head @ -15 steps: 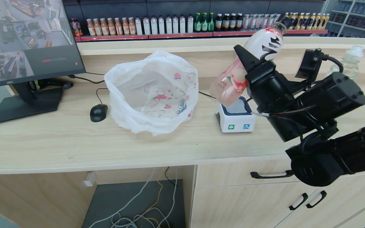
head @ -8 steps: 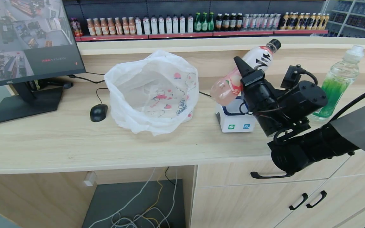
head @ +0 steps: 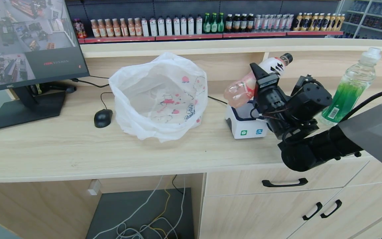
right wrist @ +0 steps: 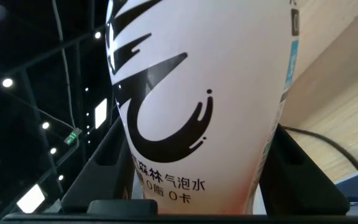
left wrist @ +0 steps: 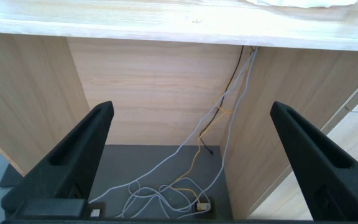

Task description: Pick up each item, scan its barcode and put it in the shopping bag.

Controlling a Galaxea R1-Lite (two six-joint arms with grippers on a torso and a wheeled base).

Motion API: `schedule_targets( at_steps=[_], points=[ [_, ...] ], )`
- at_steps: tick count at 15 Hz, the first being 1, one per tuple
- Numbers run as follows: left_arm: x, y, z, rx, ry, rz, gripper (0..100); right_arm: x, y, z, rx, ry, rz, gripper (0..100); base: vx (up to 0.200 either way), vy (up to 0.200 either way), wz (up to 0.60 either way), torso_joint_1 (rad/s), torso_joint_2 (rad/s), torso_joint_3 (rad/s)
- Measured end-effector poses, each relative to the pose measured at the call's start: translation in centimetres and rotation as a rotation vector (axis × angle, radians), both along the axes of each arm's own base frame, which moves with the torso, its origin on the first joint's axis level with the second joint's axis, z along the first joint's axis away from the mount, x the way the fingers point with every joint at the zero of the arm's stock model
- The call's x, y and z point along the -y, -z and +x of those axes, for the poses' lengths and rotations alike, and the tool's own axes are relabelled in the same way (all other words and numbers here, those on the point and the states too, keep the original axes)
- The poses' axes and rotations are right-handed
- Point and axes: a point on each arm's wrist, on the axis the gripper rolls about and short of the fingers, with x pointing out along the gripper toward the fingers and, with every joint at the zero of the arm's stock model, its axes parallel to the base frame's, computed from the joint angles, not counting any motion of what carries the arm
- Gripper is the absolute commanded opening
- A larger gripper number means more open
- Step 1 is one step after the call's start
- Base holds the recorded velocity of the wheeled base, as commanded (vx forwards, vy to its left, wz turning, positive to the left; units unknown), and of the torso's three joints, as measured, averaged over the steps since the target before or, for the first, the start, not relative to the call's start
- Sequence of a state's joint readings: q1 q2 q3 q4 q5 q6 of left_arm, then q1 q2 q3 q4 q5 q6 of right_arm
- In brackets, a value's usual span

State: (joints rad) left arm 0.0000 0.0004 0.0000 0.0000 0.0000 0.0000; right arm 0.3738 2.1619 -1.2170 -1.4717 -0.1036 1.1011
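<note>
Left gripper [left wrist: 188,162] hangs in front of the counter [left wrist: 104,18] edge, fingers wide apart, nothing between them. In the head view the shopping bag [head: 159,96] sits open left of centre, none of the items in it. Scanner [head: 245,128] stands just right of the bag. My right gripper [head: 257,77] is clamped on the peach bottle [head: 240,91] mid-body, right of centre. The bottle is tilted, cap toward upper right, base low over the scanner top.

Changed: a second ago I held this bottle much higher and steeper. Now it has dropped and lies flatter, base close above the scanner. My arm has sunk toward the left, uncovering the green bottle [head: 345,94] standing at far right.

Judgement: scan step under way, bagging not yet done, green bottle waits.
</note>
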Motion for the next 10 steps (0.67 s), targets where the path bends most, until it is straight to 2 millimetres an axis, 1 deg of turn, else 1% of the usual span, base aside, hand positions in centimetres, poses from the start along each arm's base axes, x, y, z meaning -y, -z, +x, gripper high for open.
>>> schedule_targets(
  at_steps=[2, 4, 7, 10],
  points=[
    [0.0, 0.0, 0.0, 0.000, 0.000, 0.000, 100, 1.1, -0.1, 1.1, 0.011, 0.030, 0.003, 0, 0.000, 0.000, 0.00, 0.000, 0.00, 0.000],
    [0.0, 0.0, 0.0, 0.000, 0.000, 0.000, 100, 1.8, 0.4, 1.8, -0.004, 0.044, 0.018, 0, 0.000, 0.000, 0.00, 0.000, 0.00, 0.000],
    [0.0, 0.0, 0.0, 0.000, 0.000, 0.000, 100, 1.9, 0.6, 2.0, -0.016, 0.043, 0.023, 0, 0.000, 0.000, 0.00, 0.000, 0.00, 0.000],
    [0.0, 0.0, 0.0, 0.000, 0.000, 0.000, 100, 2.2, 1.3, 1.5, -0.051, 0.046, 0.014, 0, 0.000, 0.000, 0.00, 0.000, 0.00, 0.000]
  ],
)
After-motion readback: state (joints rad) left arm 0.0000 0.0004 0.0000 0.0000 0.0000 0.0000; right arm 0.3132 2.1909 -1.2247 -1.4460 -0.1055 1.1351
